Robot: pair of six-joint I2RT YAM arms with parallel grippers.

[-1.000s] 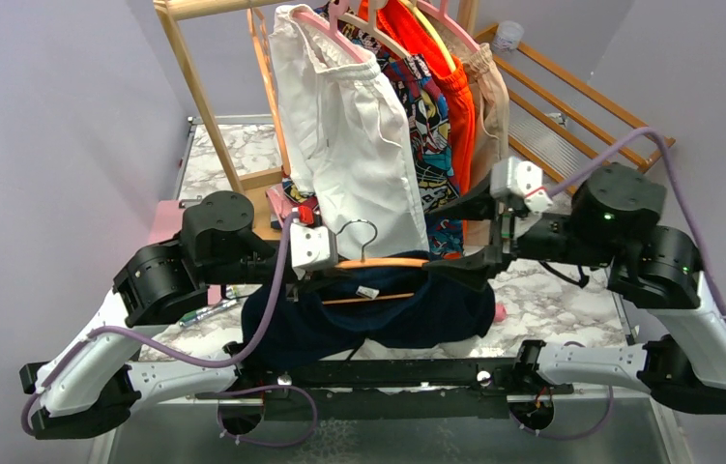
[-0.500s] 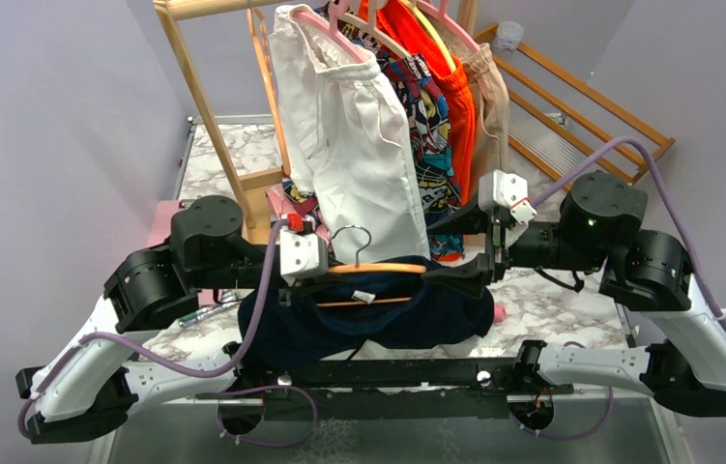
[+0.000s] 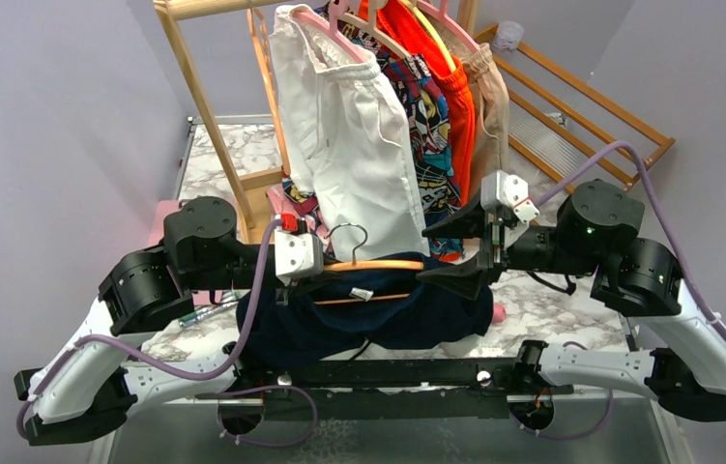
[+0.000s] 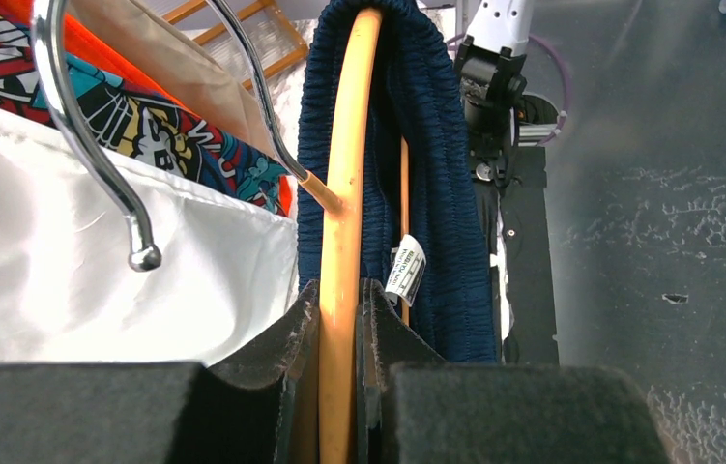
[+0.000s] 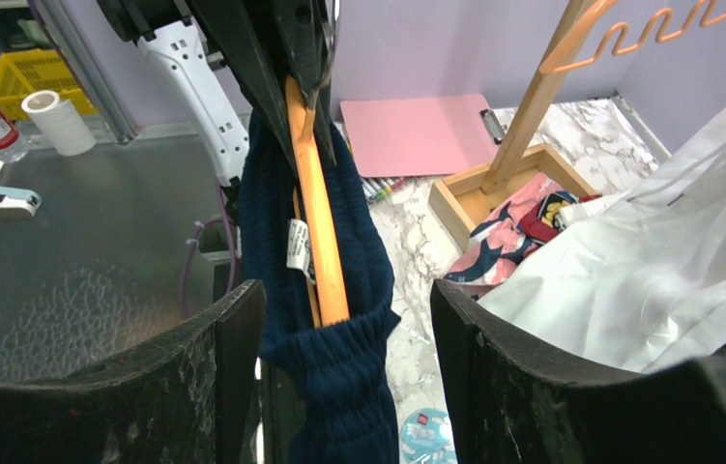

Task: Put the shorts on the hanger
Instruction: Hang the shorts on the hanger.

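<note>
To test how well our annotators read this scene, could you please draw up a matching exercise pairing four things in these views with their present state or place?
Things:
1. left gripper
2. right gripper
3. navy shorts
4. white shorts

States:
A. hanging on the rack
B. open, fingers either side of the navy waistband
C. shut on the wooden hanger
D. waistband hooked over one end of that hanger

Pairs: 1-C, 2-B, 3-D, 4-A.
</note>
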